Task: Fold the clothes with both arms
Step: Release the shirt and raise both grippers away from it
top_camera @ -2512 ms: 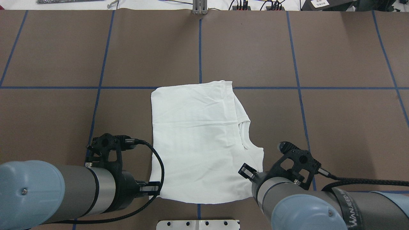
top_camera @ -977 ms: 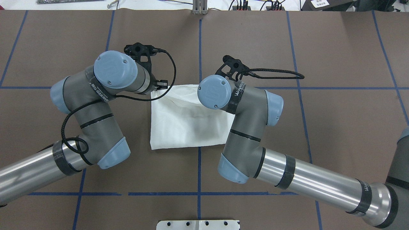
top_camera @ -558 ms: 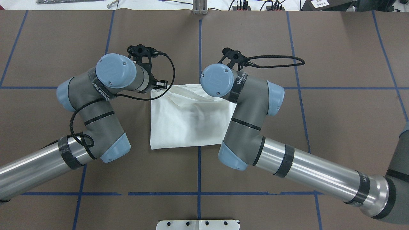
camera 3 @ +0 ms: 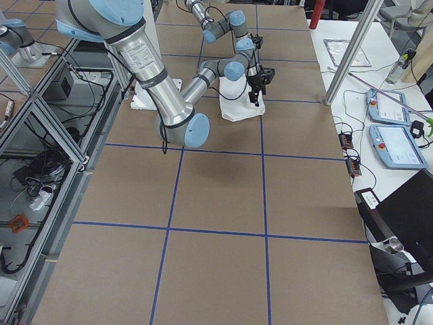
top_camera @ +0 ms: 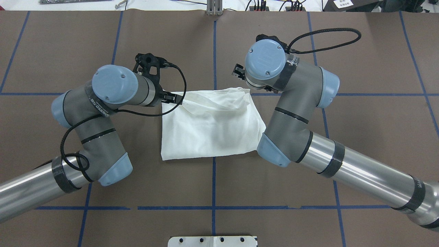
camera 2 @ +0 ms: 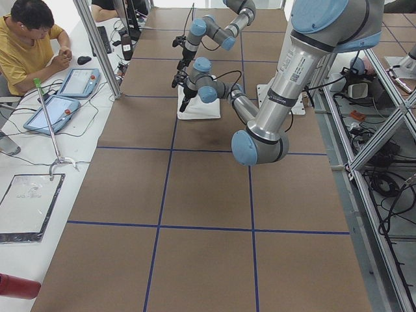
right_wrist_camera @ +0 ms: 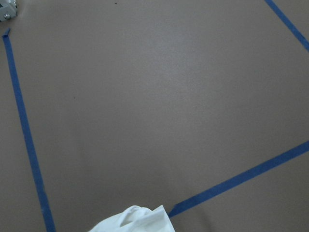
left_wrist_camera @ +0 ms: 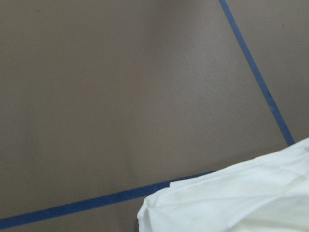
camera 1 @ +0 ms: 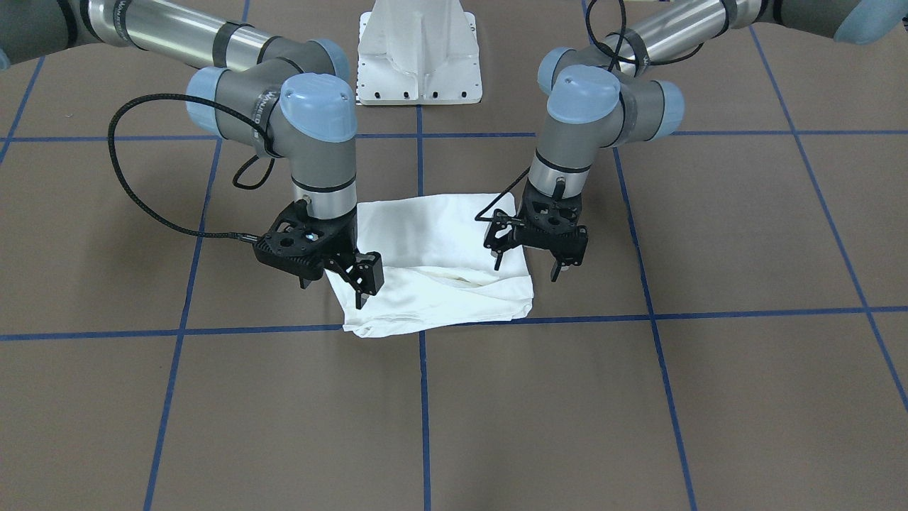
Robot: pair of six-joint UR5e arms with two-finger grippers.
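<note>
"Overhead exterior view: where does the T-shirt (top_camera: 209,130) lie?" asks the student.

"Folded in half on the brown table (top_camera: 360,144), straight out from the white pedestal base (top_camera: 212,241) and well apart from it. Its fold edge faces the base. Its far edge is rumpled and runs along a blue tape line (top_camera: 343,94)."

"And the grippers?"

"See the exterior front-facing view. Both hang at the corners farthest from the base. The left gripper (camera 1: 526,271) has its fingers spread, holding nothing. The right gripper (camera 1: 333,289) is likewise parted, just over the other corner."

"How much room is there to move?"

"Brown table surface stretches wide beyond the shirt on the side away from the base and out to both flanks. Nearer the base, the left arm (top_camera: 96,137) and right arm (top_camera: 298,113) bracket the cloth with their elbows."

"What differs from a moment earlier?"

"The right arm's wrist then covered the far edge. It has since swung outward and farther from the base, uncovering that corner. The left arm has shifted little, and the fold edge lies where it did."
</note>
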